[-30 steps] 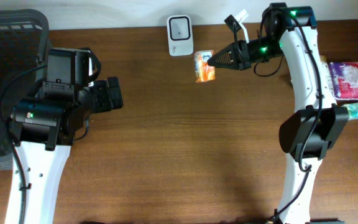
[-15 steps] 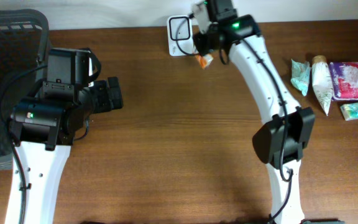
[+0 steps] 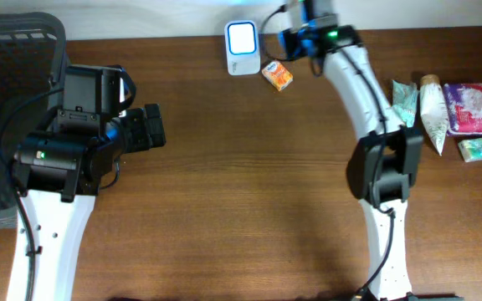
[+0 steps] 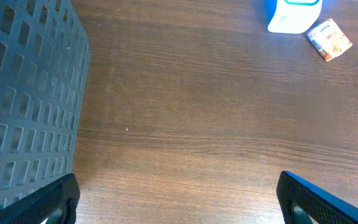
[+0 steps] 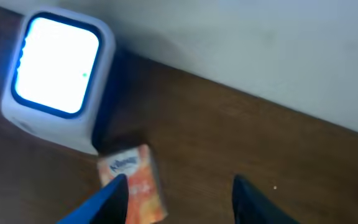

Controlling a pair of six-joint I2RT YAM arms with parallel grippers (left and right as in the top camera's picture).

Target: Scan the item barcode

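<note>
The item, a small orange tissue pack (image 3: 278, 76), lies flat on the table just right of the white barcode scanner (image 3: 243, 38), whose screen glows. My right gripper (image 3: 291, 40) hovers above and behind the pack, open, with nothing between its fingers. In the right wrist view the pack (image 5: 137, 180) shows partly behind the left finger (image 5: 107, 202), below the lit scanner (image 5: 58, 65); the gripper's (image 5: 179, 183) gap shows part of the pack and bare table. My left gripper (image 4: 179, 190) stands wide open over bare wood, far from the pack (image 4: 329, 40) and scanner (image 4: 294, 12).
A dark mesh basket (image 3: 7, 50) stands at the far left, close to the left arm. At the right edge lie a purple pack (image 3: 471, 107), a white tube (image 3: 432, 113) and teal packets (image 3: 404, 100). The wall runs behind the scanner.
The right arm carried the orange pack to the scanner, then opened; the pack now lies on the table beside it. The scanner screen has lit up. The left arm stayed still.
</note>
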